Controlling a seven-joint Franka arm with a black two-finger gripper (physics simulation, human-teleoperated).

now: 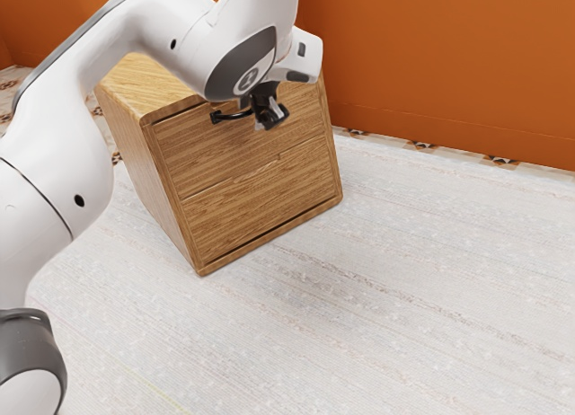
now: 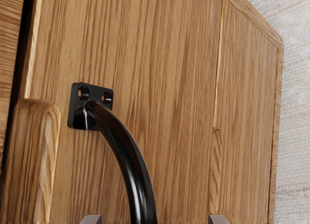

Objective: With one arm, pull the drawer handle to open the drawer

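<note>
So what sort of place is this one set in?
Probably a bare simulated room rather than a furnished kitchen or workshop: a wooden drawer cabinet with a black handle stands on a pale textured surface, with a plain orange wall behind.

**Handle bar runs between your fingertips**

At mid-frame you see a black arched drawer handle (image 2: 127, 156). Its mounting plate (image 2: 90, 105), with two screw holes, sits on the wood-grained drawer front (image 2: 169, 64). The bar passes between two grey fingertips (image 2: 91, 219), touching neither. A seam divides this front from a second panel (image 2: 247, 127), with a pale textured surface (image 2: 296, 136) beyond.
</note>
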